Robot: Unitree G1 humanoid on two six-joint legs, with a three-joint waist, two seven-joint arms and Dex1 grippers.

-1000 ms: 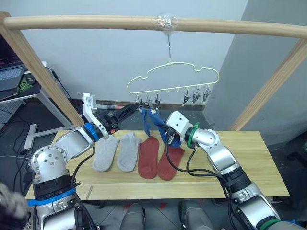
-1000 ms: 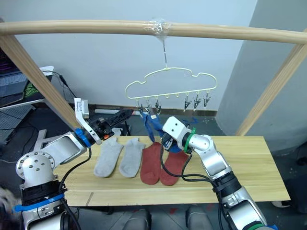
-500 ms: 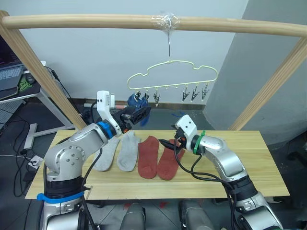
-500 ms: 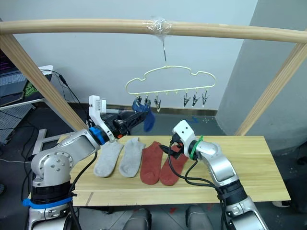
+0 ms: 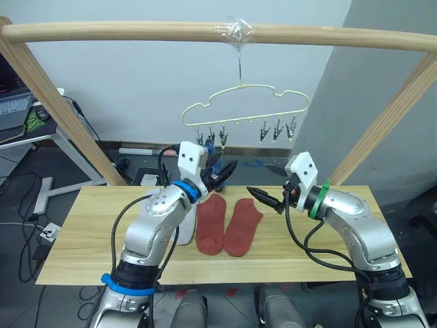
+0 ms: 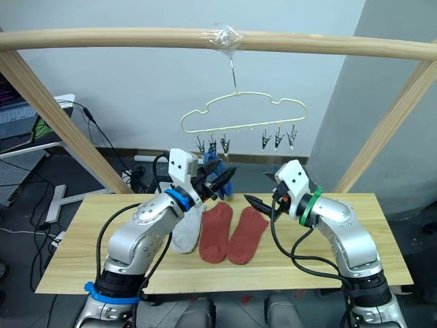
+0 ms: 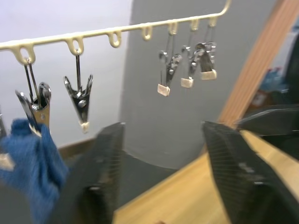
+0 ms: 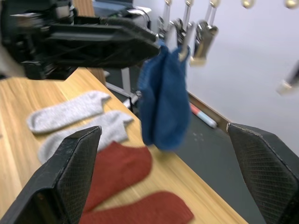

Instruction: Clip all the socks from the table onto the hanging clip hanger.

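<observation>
The pale clip hanger (image 5: 240,92) hangs from the wooden pole. Blue socks (image 8: 163,100) dangle from its left clips; its right clips (image 5: 276,130) hold nothing. My left gripper (image 5: 229,171) is raised just in front of the blue socks, open with nothing between its fingers. To its right, my right gripper (image 5: 261,181) stands wide open over the table (image 5: 89,232), level with the socks' lower ends. Two rust red socks (image 5: 210,222) (image 5: 244,224) lie side by side in the middle. Two light grey socks (image 8: 70,112) lie to their left, mostly hidden behind my left arm in the eye views.
A thick wooden pole frame (image 5: 136,31) spans the top, with slanted legs at both table ends. Behind the table on the left are a desk with a laptop (image 5: 13,109) and cables on the floor. Bare planks lie at both ends of the table.
My right gripper let go of the blue sock and drew back right, wide open. My left arm swung from the far left toward the clipped blue socks, its fingers narrowing.
</observation>
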